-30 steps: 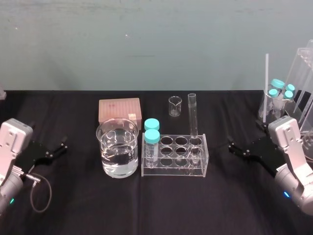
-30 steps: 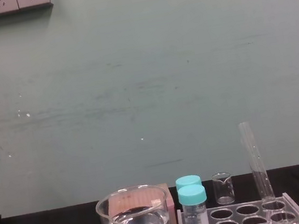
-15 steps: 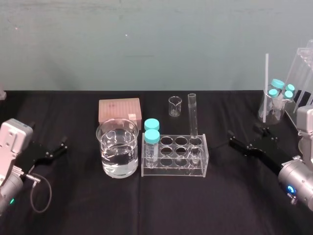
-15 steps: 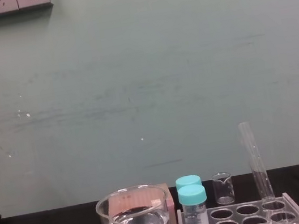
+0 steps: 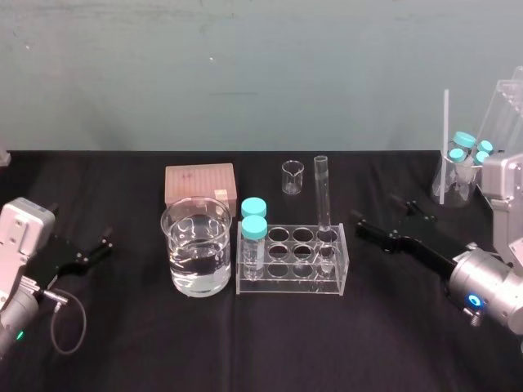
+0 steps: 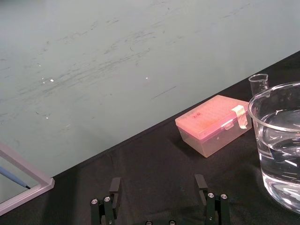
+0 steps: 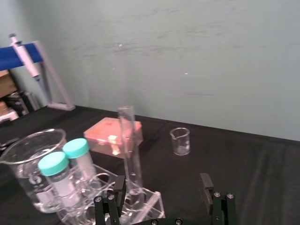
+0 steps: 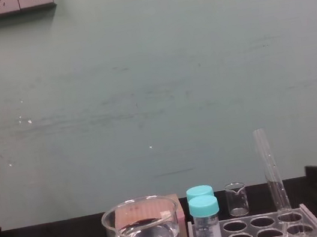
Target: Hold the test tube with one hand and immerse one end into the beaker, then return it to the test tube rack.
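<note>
Because the test tube (image 5: pixel 322 196) stands near-upright in the back right hole of the test tube rack (image 5: pixel 290 287), the right gripper (image 5: pixel 377 211), just right of the rack, jaws wide and empty, is nearer; the left gripper (image 5: pixel 100 245), jaws likewise open and empty, idles well left of it.

Overhead, frontal, two wrists; shared beaker (image 5: pixel 196 247)

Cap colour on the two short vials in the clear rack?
Turquoise screw caps; clearest in the head view.
</note>
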Available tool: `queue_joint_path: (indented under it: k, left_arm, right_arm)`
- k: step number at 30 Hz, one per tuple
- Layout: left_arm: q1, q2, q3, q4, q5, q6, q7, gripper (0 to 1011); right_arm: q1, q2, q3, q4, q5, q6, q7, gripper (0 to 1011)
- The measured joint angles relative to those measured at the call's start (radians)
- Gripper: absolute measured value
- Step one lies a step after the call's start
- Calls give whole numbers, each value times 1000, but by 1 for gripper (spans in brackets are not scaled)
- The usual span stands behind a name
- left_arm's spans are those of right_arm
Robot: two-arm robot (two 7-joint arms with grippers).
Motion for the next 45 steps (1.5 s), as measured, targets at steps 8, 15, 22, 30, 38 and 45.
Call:
queue_joint_path:
  k: [8,15,22,30,38,45]
  left_arm:
    - [0,0,0,0,0,0,0,1000]
    - [0,0,0,0,0,0,0,1000]
    - [0,0,0,0,0,0,0,1000]
    - [0,0,0,0,0,0,0,1000]
    - [0,0,0,0,0,0,0,1000]
    - [0,0,0,0,0,0,0,1000]
  right_arm:
    - [48,-12,-27,20,-31,29,68,1003]
    - [109,-41,-53,75,-59,30,115,1003]
    - [172,-75,-75,146,-81,27,147,1003]
    - [231,-108,-98,225,-101,22,177,1003]
    - [272,-135,-115,286,-115,15,202,1003]
    - [291,-146,-123,313,-128,13,207,1003]
